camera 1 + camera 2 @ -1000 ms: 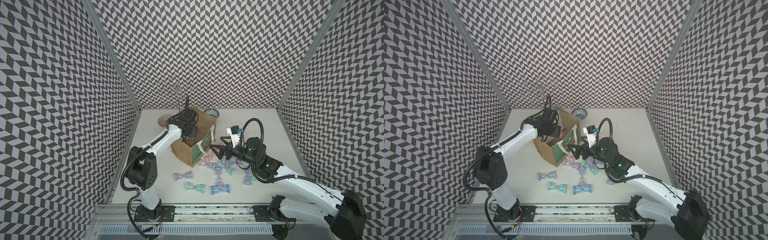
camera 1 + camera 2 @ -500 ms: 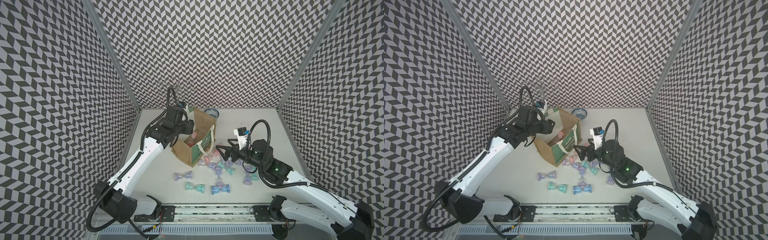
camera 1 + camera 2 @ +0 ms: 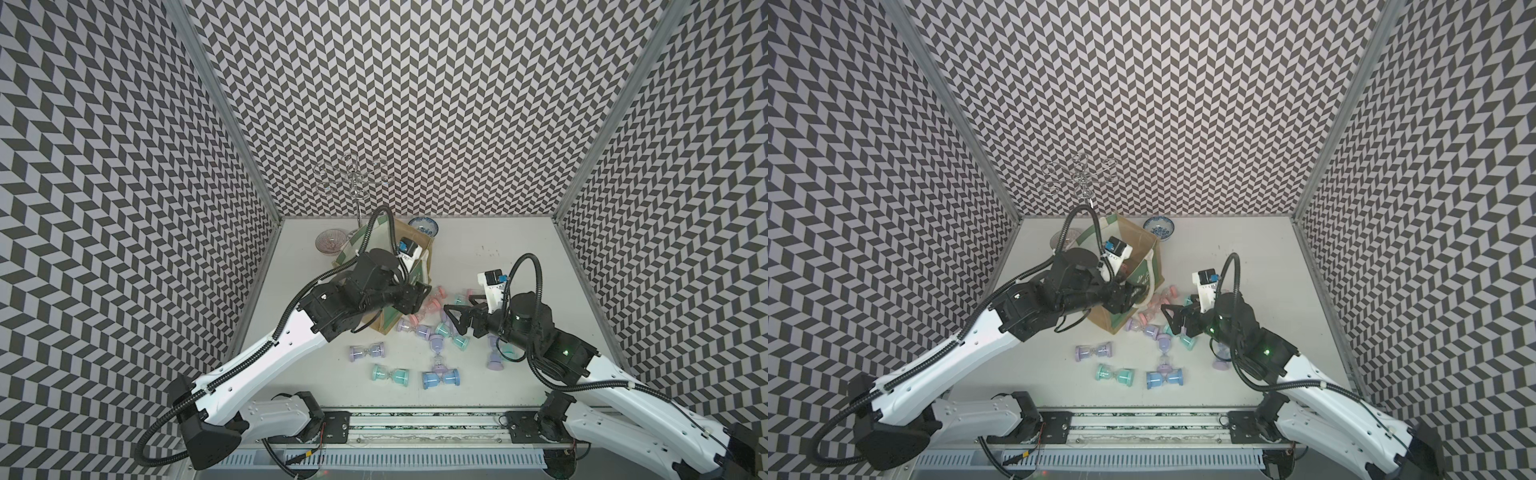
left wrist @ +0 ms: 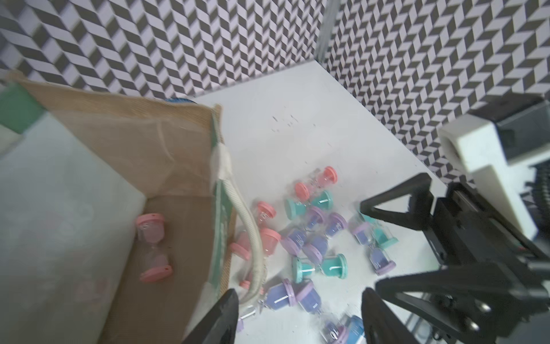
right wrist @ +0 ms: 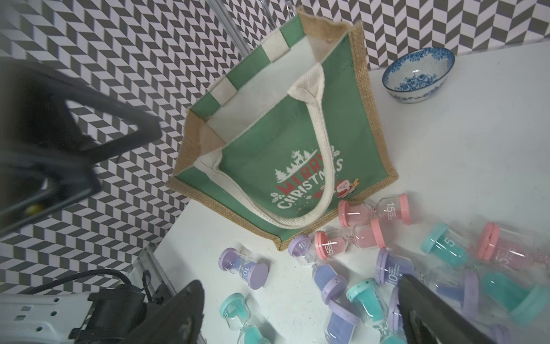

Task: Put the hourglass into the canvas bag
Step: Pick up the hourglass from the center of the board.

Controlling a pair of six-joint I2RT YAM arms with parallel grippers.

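Observation:
The canvas bag stands at the back of the table, tan burlap with green panels and a cream rope handle. A pink hourglass lies on the floor inside it. My left gripper hovers open and empty over the bag's front edge. Several pink, purple and teal hourglasses lie in a pile just in front of the bag. My right gripper hangs open and empty over that pile, facing the left one.
A blue-and-white bowl sits behind the bag, a pink glass bowl to its left, and a wire stand behind them. Loose purple, teal and blue hourglasses lie nearer the front.
My left gripper has come out of the bag and swung to its front edge, leaving a pink hourglass inside. The right gripper has stayed over the pile with only a small shift.

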